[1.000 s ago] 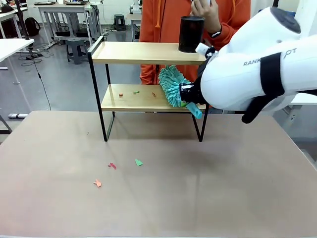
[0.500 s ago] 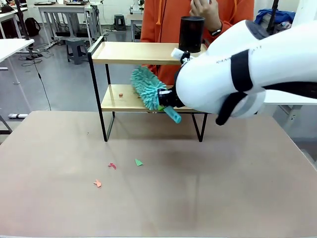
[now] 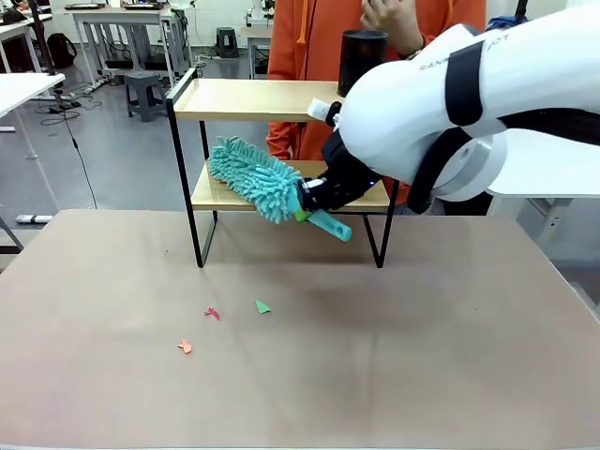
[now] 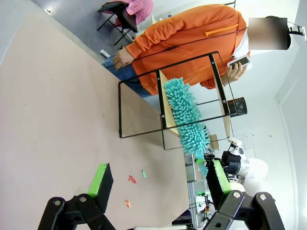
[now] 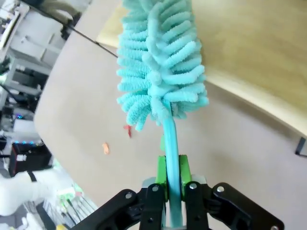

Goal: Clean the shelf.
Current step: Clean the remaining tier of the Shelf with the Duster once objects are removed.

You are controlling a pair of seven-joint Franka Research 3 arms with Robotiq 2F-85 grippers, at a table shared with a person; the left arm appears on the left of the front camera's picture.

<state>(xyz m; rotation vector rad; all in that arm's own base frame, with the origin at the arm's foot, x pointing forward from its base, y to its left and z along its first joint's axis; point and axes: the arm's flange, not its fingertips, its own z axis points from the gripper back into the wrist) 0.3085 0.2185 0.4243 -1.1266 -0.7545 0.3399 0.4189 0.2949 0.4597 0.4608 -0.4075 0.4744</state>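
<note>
At the far middle of the beige table [image 3: 422, 356], a small two-tier shelf [image 3: 272, 98] of light wooden boards in a black metal frame stands before a person [image 3: 300, 37] in an orange hoodie. Reaching in from the right, the right gripper [image 3: 309, 202] clamps the handle of a fluffy teal duster [image 3: 253, 178], its head lying over the lower board's left part. Away from the shelf, the left gripper [image 4: 159, 178] hangs spread wide, holding nothing. A black cylinder [image 3: 361, 61] sits on the top board; three small coloured scraps [image 3: 262, 307] lie on the table nearer

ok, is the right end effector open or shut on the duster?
Shut. The right end effector has both green pads pressed against the duster handle.
</note>
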